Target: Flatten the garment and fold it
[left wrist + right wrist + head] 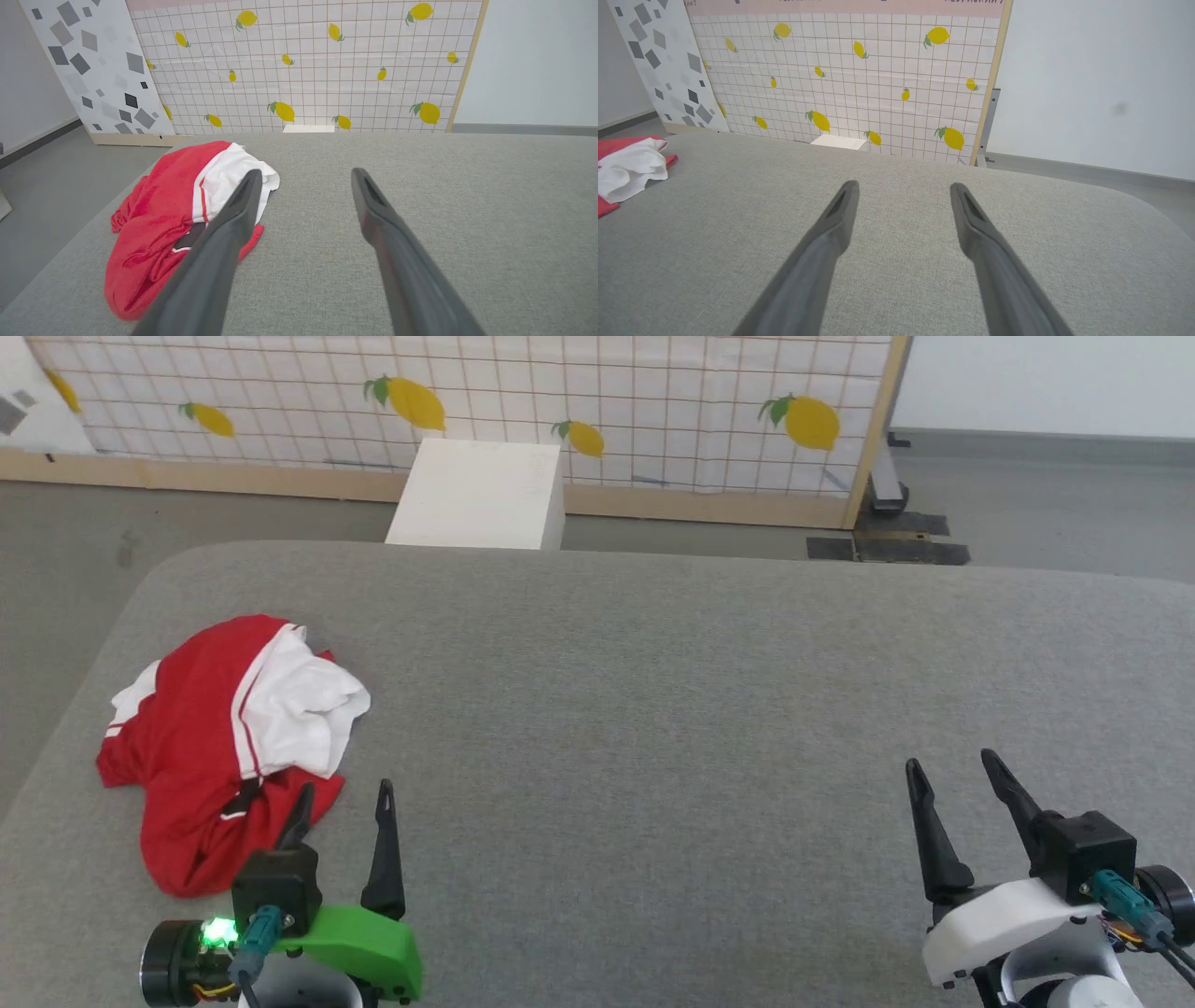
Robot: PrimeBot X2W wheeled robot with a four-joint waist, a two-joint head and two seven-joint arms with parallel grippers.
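Garment, a red shirt with white sleeves, is pictured crumpled in a heap near the left edge of the grey table, one white sleeve thrown across the red body and a scrap of black print showing near the front fold. No hem, collar or shoulder line is laid out flat.

The left gripper is seen at the near side of the heap with its fingers spread and nothing held between them. One finger is lined up over the shirt's near edge and the other over bare table; neither finger touches the cloth. The right gripper is shown well apart on the right side of the table, likewise spread and empty, with only bare fabric before it. A white box and a lemon-printed screen are seen beyond the far edge.

The work is judged to be at its very start: flattening is not yet begun, and no fold has been made. A first hold on the heap is called for, most readily by the left gripper on the near red edge. The right gripper would need to be brought across to a second edge, so that the shirt can be lifted, drawn open toward the middle of the table and laid flat.
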